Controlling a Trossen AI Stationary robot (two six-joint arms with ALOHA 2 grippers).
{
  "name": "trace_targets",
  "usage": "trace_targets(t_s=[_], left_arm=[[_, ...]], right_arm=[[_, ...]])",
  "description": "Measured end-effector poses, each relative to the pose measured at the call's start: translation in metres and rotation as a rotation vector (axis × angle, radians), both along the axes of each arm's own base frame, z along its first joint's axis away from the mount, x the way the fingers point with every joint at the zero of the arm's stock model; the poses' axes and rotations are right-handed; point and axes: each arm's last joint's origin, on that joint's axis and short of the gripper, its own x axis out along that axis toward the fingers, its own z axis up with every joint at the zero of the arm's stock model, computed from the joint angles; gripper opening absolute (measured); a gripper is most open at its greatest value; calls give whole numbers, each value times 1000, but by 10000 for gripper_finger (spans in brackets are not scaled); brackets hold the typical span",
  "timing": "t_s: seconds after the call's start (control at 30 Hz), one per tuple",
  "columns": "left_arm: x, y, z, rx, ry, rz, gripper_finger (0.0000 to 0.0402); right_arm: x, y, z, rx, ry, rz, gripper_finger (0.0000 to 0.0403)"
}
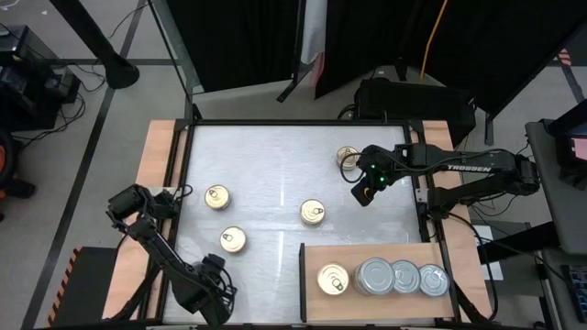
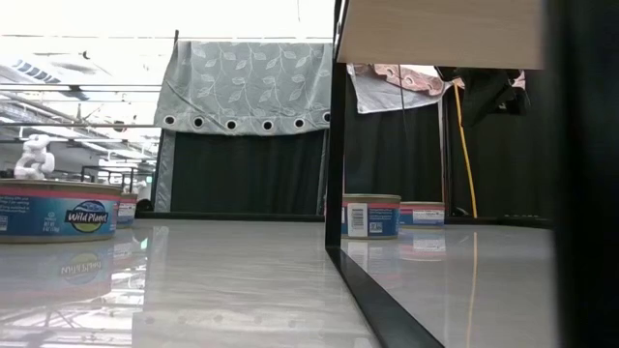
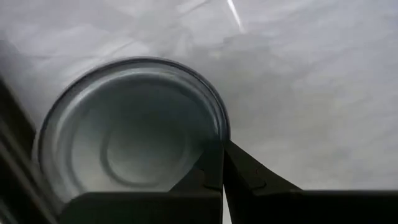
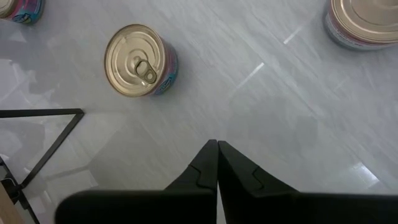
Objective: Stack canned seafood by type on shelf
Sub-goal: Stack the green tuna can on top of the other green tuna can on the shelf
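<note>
Left end effector (image 3: pixel 222 163): fingers together, nothing between them; it hangs above a silver-topped can (image 3: pixel 130 127) at the surface's left edge.
Right end effector (image 4: pixel 217 155): fingers together and empty, over bare surface near the far right corner, with a gold-topped can (image 4: pixel 138 60) a little way ahead of it.
Shelf (image 1: pixel 367 251): light-brown board at the near right corner of the surface (image 1: pixel 266 156).
Row on shelf: one gold can on the shelf (image 1: pixel 334 280), then three silver-topped cans (image 1: pixel 401 277), side by side across the board's middle.
Loose gold cans: one near the left edge (image 1: pixel 217 196), one nearer the front (image 1: pixel 233 239), one mid-surface (image 1: pixel 313 212) just beyond the shelf's far left corner.
Partly hidden: a gold can at the far right (image 1: pixel 347 156) is half covered by the right arm in the high view.
Cut off: the silver can under the left end effector is masked by the arm from above and shows only in the left wrist view.
Low view: printed labels on the cans' sides, such as the can at that picture's edge (image 2: pixel 60 210); a dark post and the shelf's underside block much of the right.
Open room: the far left of the surface lies bare.
</note>
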Motion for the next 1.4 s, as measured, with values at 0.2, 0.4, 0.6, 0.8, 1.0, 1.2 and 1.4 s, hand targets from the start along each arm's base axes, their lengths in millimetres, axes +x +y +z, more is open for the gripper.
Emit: trace_targets(t_s=[0.2, 0.4, 0.6, 0.8, 1.0, 1.2, 1.4], left_arm=[[4, -3, -4, 5, -46, -6, 1], [11, -12, -21, -18, -77, -39, 1], [14, -14, -25, -5, -91, -50, 1], [19, -13, 6, 20, -122, -86, 1], [19, -9, 72, 3, -160, 167, 18], [20, 22, 128, 18, -104, 252, 140], [12, 49, 122, 42, -48, 301, 274]], right_arm=[[0, 0, 0, -2, 0, 3, 0], [0, 0, 0, -7, 0, 11, 0], [0, 0, 0, -11, 1, 14, 0], [0, 0, 0, -13, 1, 15, 0], [0, 0, 0, -12, 1, 13, 0], [3, -1, 2, -11, -34, 0, 0], [5, 0, 3, 22, -68, 36, 0]])
